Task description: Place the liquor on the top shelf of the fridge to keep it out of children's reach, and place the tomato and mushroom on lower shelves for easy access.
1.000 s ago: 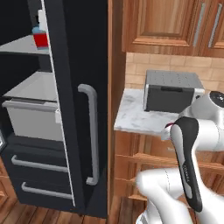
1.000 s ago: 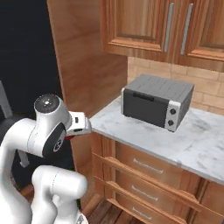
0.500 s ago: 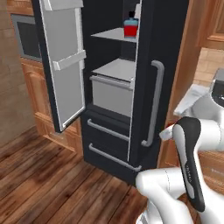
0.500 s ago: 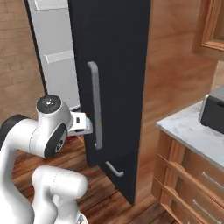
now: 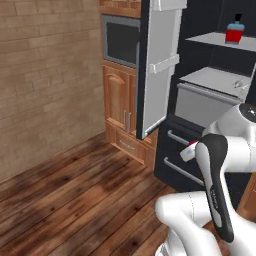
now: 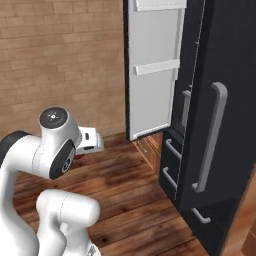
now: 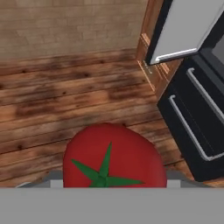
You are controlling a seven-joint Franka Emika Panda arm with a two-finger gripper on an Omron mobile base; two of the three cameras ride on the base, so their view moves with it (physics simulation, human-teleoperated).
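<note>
The fingertips are hidden behind the tomato [image 7: 114, 157], which the gripper [image 5: 190, 149] grasps, arm folded low before the open fridge [image 5: 220, 75]; the liquor [image 5: 233, 33] stands on the top shelf [image 5: 212, 39].

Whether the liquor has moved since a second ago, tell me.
No. The liquor stands on the top shelf as before; the camera drove, not the bottle.

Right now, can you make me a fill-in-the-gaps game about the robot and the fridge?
1. The bottle stands on the ______ shelf of the fridge.
2. The gripper is carrying a red ______.
3. The fridge door is ______.
4. The floor is made of ______.

Missing words: top; tomato; open; wood
</note>
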